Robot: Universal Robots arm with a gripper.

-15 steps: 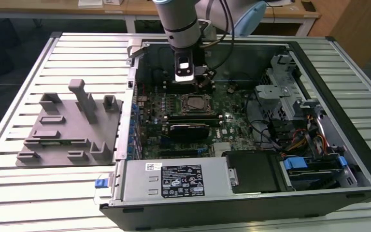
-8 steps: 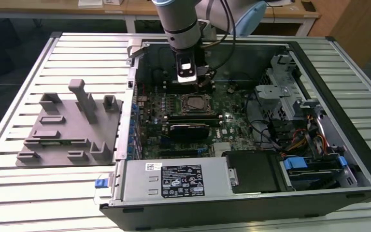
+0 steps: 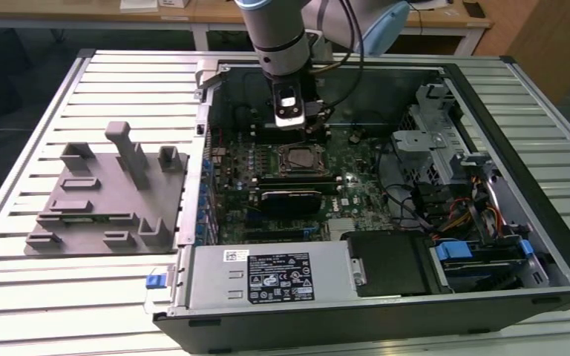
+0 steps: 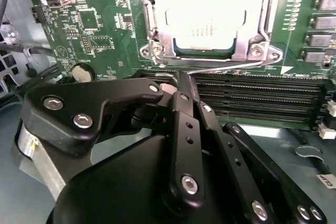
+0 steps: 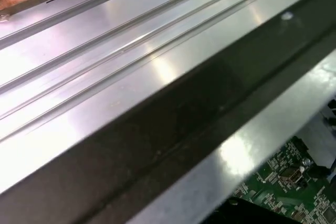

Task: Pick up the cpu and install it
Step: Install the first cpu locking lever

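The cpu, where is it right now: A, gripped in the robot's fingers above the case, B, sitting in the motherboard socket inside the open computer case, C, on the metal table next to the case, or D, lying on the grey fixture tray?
B: in the second wrist view the cpu sits with its silvery top inside the metal socket frame on the green motherboard, beyond the gripper.
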